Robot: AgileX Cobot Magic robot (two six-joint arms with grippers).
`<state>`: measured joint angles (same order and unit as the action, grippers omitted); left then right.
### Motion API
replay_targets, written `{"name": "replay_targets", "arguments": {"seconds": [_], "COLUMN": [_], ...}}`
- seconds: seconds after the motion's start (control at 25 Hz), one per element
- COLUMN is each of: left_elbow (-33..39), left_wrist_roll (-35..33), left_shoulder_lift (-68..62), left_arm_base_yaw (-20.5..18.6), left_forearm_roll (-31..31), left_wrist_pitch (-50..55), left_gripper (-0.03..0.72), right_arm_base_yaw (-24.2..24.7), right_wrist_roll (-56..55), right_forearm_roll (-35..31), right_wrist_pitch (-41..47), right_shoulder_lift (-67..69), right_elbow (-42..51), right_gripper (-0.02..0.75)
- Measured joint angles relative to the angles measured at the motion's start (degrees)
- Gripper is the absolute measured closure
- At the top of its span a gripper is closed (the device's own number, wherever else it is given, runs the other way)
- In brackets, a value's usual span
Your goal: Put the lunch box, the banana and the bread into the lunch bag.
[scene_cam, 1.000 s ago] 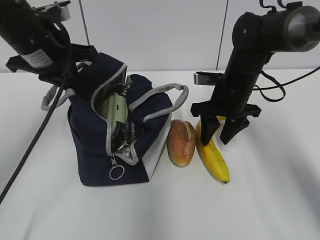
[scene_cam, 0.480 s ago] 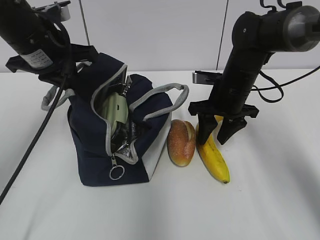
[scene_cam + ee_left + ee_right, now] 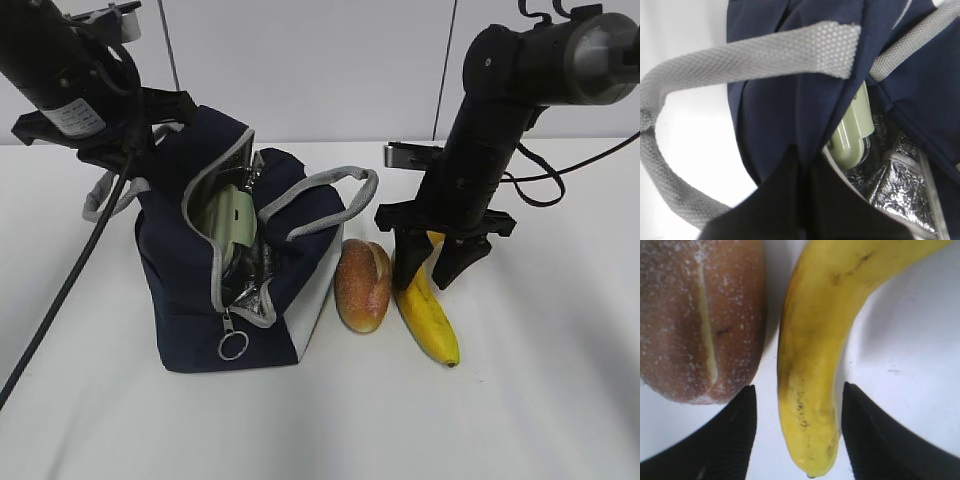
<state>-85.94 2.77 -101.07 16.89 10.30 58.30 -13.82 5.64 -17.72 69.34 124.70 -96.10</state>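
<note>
Banana [image 3: 810, 365] between spread right gripper [image 3: 797, 437] fingers; left gripper seemingly pinching lunch bag [image 3: 190, 300]

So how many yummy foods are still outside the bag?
2. The bread lies right beside the lunch bag, and the banana lies just right of the bread. Nothing else edible shows on the table.

A yellow banana [image 3: 812, 365] lies on the white desk [image 3: 910, 350] between the spread black fingers [image 3: 725, 445] of the right gripper [image 3: 799, 437], one finger on each side, while a flour-dusted bread [image 3: 700, 315] roll rests just beside it.
</note>
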Motion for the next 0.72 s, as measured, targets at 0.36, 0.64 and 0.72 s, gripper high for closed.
{"name": "replay_targets", "arguments": {"seconds": [0.36, 0.64, 0.72], "left_elbow": [0.0, 0.0, 0.0], "left_wrist_roll": [0.0, 0.0, 0.0], "left_shoulder_lift": [0.0, 0.0, 0.0], "left_arm_base_yaw": [0.0, 0.0, 0.0], "left_forearm_roll": [0.0, 0.0, 0.0], "left_wrist_pitch": [0.0, 0.0, 0.0], "left_gripper": [0.688, 0.688, 0.688], "right_arm_base_yaw": [0.0, 0.0, 0.0], "right_wrist_roll": [0.4, 0.9, 1.4], "right_forearm_roll": [-0.4, -0.4, -0.5], "right_wrist_pitch": [-0.5, -0.7, -0.7], "right_shoulder_lift": [1.8, 2.6, 2.6], "right_elbow": [0.0, 0.0, 0.0], "right_gripper": [0.320, 0.407, 0.430]}}
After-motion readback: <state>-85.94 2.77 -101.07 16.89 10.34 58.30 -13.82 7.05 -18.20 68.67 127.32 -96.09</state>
